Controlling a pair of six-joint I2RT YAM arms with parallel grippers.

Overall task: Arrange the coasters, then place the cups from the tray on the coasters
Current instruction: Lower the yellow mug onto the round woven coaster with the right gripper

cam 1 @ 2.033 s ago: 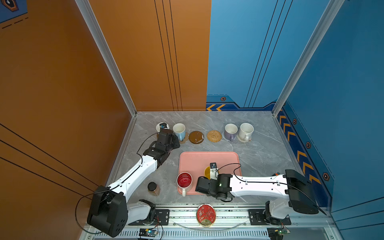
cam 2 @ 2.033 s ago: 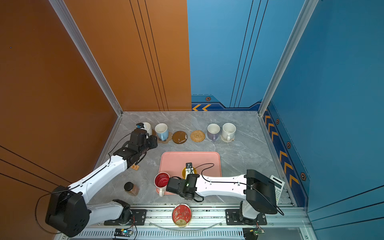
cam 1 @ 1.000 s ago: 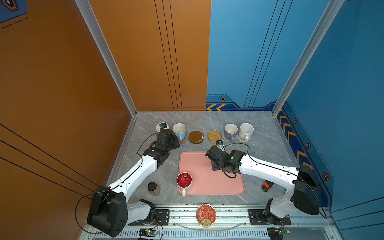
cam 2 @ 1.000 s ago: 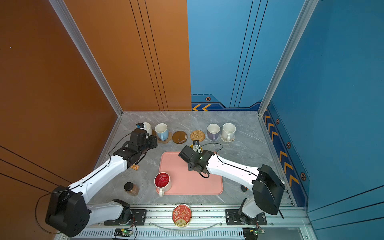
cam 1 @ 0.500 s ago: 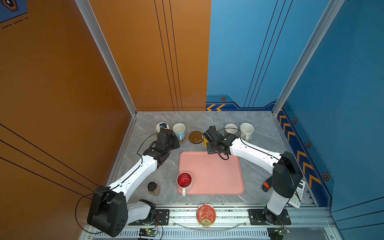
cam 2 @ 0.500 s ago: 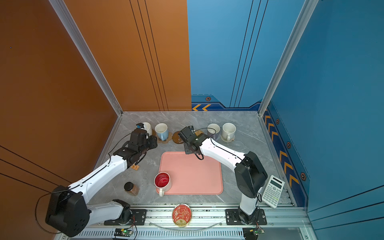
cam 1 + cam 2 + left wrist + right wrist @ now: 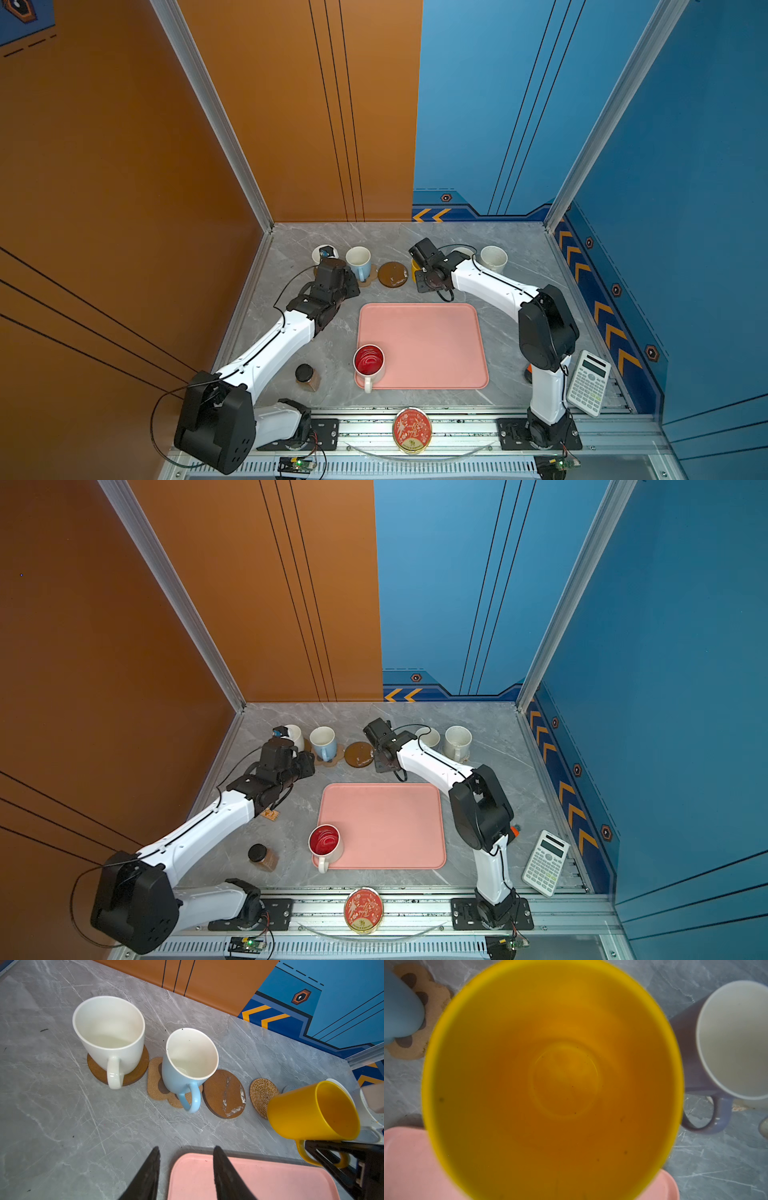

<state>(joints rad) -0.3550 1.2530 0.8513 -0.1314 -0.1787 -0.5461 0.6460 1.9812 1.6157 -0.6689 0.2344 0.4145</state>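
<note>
The right gripper [image 7: 324, 1152] is clenched on the handle of the yellow mug [image 7: 311, 1109], which tilts over the woven rattan coaster [image 7: 262, 1095] (contact unclear). The left gripper [image 7: 186, 1148] hangs released and empty by the tray [image 7: 249, 1180], where the red-lined mug [image 7: 368, 360] stands.

Light is bright, even and diffuse, falling from overhead in every view. Both top views are sharp: the table [image 7: 374, 237] carries only short, soft shadows and the tray [image 7: 419, 345] is lit flat, without glare. The wide lens makes the wall posts [image 7: 216, 124] splay outward toward the corners. The left wrist view is crisp, with a small sheen on the handle of the white cup [image 7: 108, 1028], which leans from distortion near the frame edge. In the right wrist view the yellow cup [image 7: 552, 1084] fills the frame out of focus, its rim smeared, while the lavender cup [image 7: 687, 1059] beside it looks only slightly sharper.
</note>
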